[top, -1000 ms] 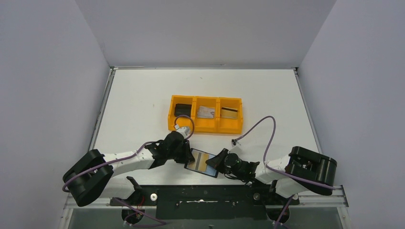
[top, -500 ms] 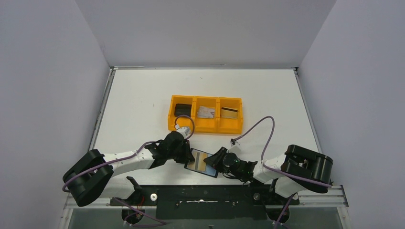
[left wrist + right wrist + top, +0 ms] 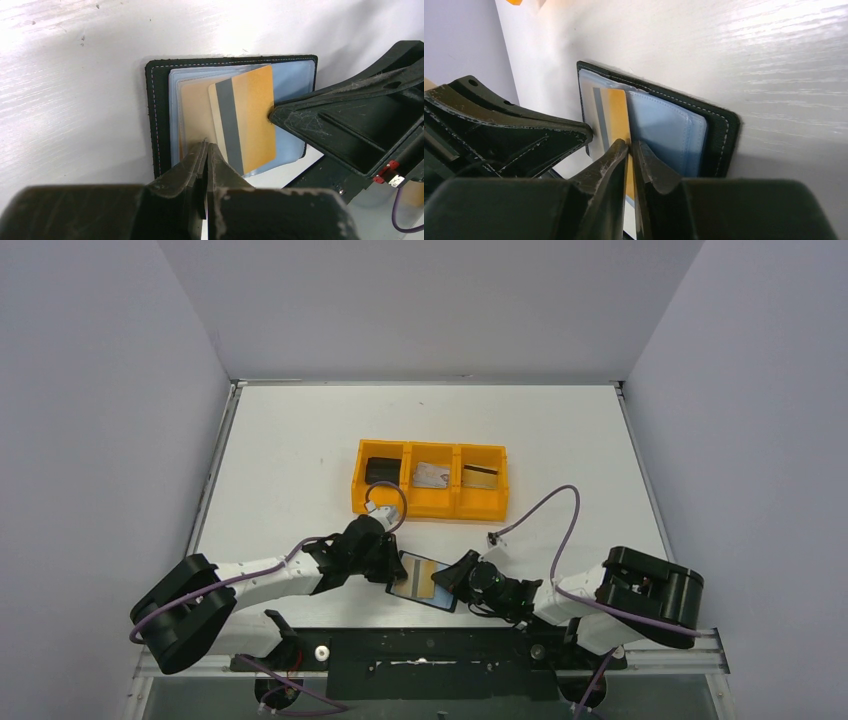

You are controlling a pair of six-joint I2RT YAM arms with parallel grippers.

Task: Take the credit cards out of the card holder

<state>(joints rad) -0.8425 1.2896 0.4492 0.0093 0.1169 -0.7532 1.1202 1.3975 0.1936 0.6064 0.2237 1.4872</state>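
The card holder [image 3: 408, 587] lies open at the table's near edge, black with blue-grey pockets [image 3: 152, 115]. A gold card with a grey stripe [image 3: 252, 120] sticks partway out of a pocket, towards the right. My right gripper [image 3: 629, 145] is slightly open at that card's edge; it also shows in the top view [image 3: 447, 581]. My left gripper [image 3: 206, 148] is shut on the holder's left part and holds it down [image 3: 393, 567]. A silvery card [image 3: 432, 475] and another gold card [image 3: 481, 476] lie in the orange tray.
The orange three-compartment tray [image 3: 430, 510] stands just behind the grippers, with a chunky black block [image 3: 381, 470] in its left compartment. The black mounting rail [image 3: 430, 645] runs along the near edge. Purple cables loop over both arms.
The right arm has shifted slightly while staying at the gold card. The left arm and the card holder have not visibly moved.
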